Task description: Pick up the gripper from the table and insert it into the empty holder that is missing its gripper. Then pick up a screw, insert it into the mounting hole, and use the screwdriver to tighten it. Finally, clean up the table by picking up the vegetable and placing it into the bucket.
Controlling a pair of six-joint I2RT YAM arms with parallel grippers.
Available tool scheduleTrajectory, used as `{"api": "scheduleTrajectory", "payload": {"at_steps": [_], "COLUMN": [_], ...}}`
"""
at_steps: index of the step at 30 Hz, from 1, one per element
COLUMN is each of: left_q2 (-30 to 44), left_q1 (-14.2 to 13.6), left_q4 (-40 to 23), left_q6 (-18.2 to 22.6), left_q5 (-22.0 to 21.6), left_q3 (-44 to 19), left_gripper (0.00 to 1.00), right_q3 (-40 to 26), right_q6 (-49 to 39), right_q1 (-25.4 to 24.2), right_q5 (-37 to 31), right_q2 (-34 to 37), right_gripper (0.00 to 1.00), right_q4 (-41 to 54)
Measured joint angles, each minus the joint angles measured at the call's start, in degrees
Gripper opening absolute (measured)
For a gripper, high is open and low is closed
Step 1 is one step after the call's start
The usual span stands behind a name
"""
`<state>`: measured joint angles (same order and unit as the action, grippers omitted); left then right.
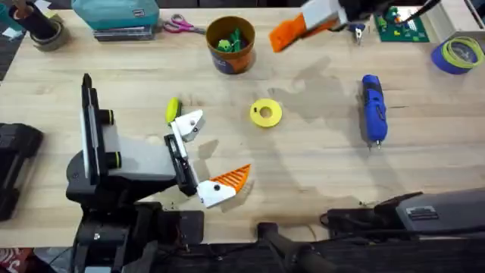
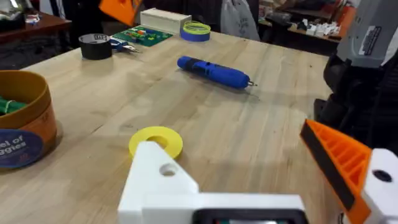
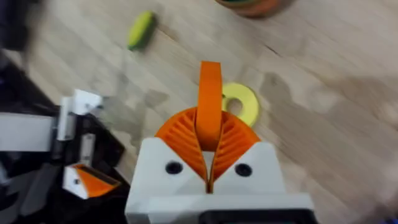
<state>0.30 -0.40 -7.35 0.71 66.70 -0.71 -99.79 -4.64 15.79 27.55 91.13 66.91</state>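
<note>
My right gripper is shut on the gripper, a small orange wedge standing upright between its pads. It hangs high over the table's far side. My left gripper rests open near the front. One of its fingers is the bare white holder; the other carries an orange tip. The yellow-green vegetable lies just beyond the holder. The blue screwdriver lies at the right, and the orange-brown bucket stands at the back. The screw is out of view.
A flat yellow ring disc lies mid-table. Along the back edge are scissors, a teal box, a black tape roll, a green circuit board and a blue tape roll.
</note>
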Motion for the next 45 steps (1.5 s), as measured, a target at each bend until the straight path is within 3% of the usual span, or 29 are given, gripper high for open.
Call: {"api": "scheduleTrajectory", "payload": {"at_steps": [6,18,23,28,34,39,42,45], "left_q2": [0.0,0.0,0.0,0.0,0.0,0.0,0.0,0.0], "left_q1": [0.0,0.0,0.0,0.0,0.0,0.0,0.0,0.0], "left_q4": [0.0,0.0,0.0,0.0,0.0,0.0,0.0,0.0], "left_q6": [0.0,0.0,0.0,0.0,0.0,0.0,0.0,0.0], "left_q5": [0.0,0.0,0.0,0.0,0.0,0.1,0.2,0.2], "left_q3": [0.0,0.0,0.0,0.0,0.0,0.0,0.0,0.0], "left_gripper": [0.985,0.985,0.985,0.985,0.985,0.985,0.985,0.985], "right_q3": [3.9,23.0,30.4,38.3,48.5,55.0,57.5,59.1], "right_q6": [0.0,0.9,2.0,7.3,24.8,47.2,58.6,65.9], "right_q1": [-1.8,-5.7,-5.8,-5.8,-5.8,-5.8,-5.8,-5.7], "right_q5": [15.5,46.7,54.7,58.0,59.4,59.7,59.7,59.7], "right_q2": [-0.2,-0.7,-0.7,-0.7,-0.7,-0.7,-0.7,-0.7], "right_gripper": [0.01,0.01,0.01,0.01,0.01,0.01,0.01,0.01], "right_q4": [-7.7,-25.0,-30.2,-41.4,-75.8,-109.8,-120.3,-122.0]}}
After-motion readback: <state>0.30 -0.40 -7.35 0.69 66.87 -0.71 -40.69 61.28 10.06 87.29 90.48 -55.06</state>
